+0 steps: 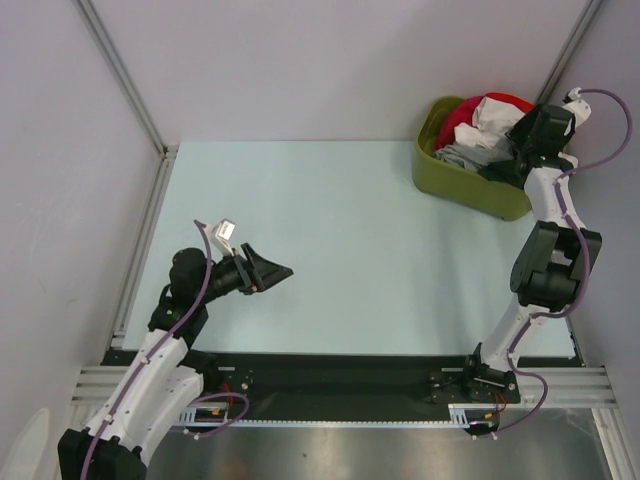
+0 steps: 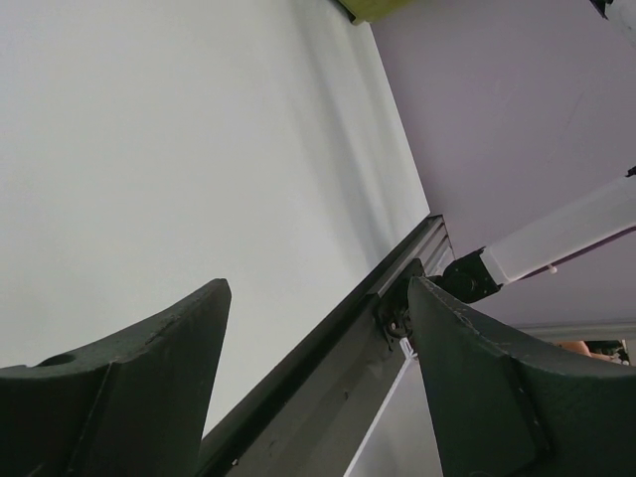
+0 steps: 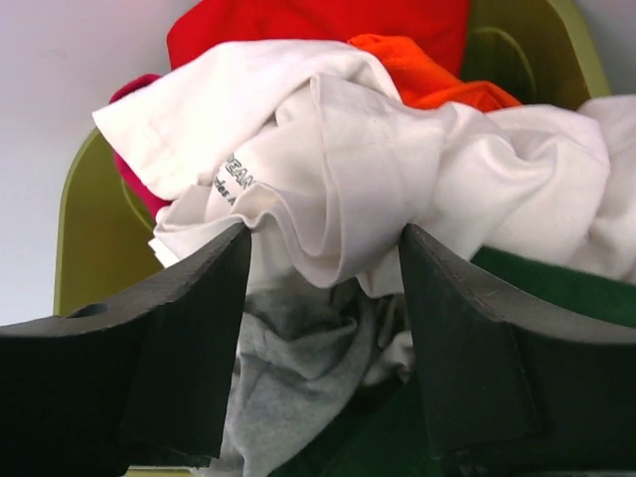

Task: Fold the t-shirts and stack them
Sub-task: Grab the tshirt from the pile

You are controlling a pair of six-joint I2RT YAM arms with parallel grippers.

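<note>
Reaching into the olive-green tub, the right gripper is straddling a fold of a white t-shirt, jaws apart; the left gripper is hovering over the table, jaws spread wide.

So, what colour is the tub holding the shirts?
The tub is olive green; top external view.

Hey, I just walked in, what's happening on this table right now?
The right gripper is down in the olive-green tub at the far right corner of the table. Its jaws are open on either side of a bunched white t-shirt that lies on other crumpled garments. Nothing looks lifted out yet. The left gripper hangs open over the table, holding nothing. No folded shirt is in sight.
</note>
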